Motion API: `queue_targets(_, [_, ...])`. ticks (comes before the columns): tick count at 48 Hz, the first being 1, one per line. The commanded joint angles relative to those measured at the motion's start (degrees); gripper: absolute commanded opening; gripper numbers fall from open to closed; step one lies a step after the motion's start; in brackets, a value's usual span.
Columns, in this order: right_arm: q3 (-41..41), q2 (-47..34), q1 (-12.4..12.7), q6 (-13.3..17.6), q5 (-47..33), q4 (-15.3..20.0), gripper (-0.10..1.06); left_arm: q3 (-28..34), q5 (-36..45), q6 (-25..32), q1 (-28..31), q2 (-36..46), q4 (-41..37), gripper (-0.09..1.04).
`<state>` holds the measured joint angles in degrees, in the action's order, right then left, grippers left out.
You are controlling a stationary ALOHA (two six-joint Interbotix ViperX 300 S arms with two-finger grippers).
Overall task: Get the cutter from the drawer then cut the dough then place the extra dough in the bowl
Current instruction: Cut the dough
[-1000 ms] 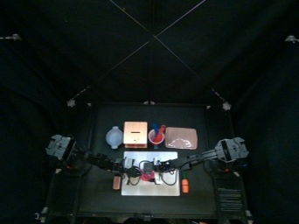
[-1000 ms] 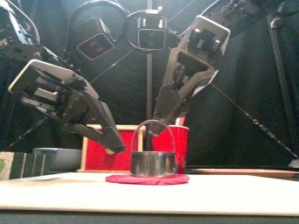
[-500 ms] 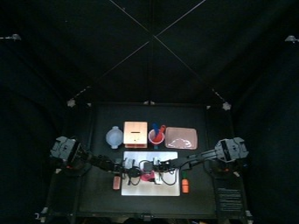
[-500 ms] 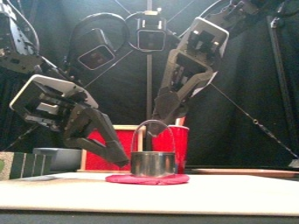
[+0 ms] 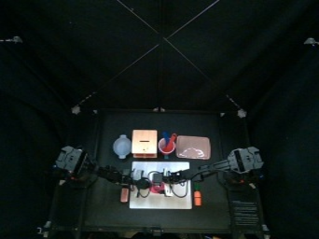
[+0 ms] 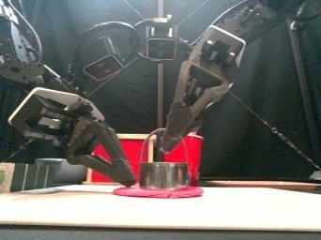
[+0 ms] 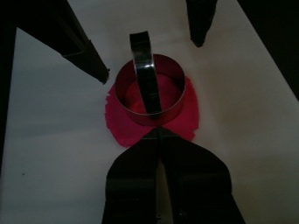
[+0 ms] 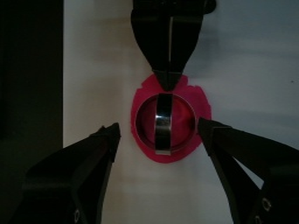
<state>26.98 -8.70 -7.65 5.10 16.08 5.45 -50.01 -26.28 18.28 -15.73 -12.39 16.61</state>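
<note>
Pink dough (image 7: 121, 131) looks soft, tearable; I'd lift the stiff metal cutter (image 6: 164, 174) by its handle (image 7: 140, 66). Left pincer (image 7: 155, 133) closed at dough's edge; right pincer (image 8: 160, 131) wide, straddling cutter.

Inventory of non-task items, tabletop:

1. White cutting board (image 5: 140, 201): lies flat at the front middle of the black table (image 5: 218, 173).
2. Red cup (image 5: 166, 144): stands upright in the back row behind the board, just left of the tray. Its contents are a blue and a red item, sticking out.
3. Flat pink tray (image 5: 195, 147): sits at the right end of the back row.
4. Orange toy (image 5: 197, 197): lies just beside the board's right edge.
5. Small reddish toy (image 5: 125, 196): lies at the board's left edge; kind unclear.
</note>
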Motion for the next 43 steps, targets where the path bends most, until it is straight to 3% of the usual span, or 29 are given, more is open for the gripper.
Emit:
queue_targets(1, [-1.41,0.97,0.35,0.09,-0.53,-0.09,0.96,0.62,-0.44,0.00,-0.09,0.44,0.00,0.43])
queue_targets(26, [-3.08,0.09,0.35,-0.09,-0.44,-0.53,0.54,0.88,-0.26,-0.09,-0.09,-1.41,0.79,0.43])
queue_targets(43, [-3.16,4.22,0.53,0.00,-0.09,-2.55,0.50,0.62,0.00,0.00,-0.09,-1.41,1.41,0.43])
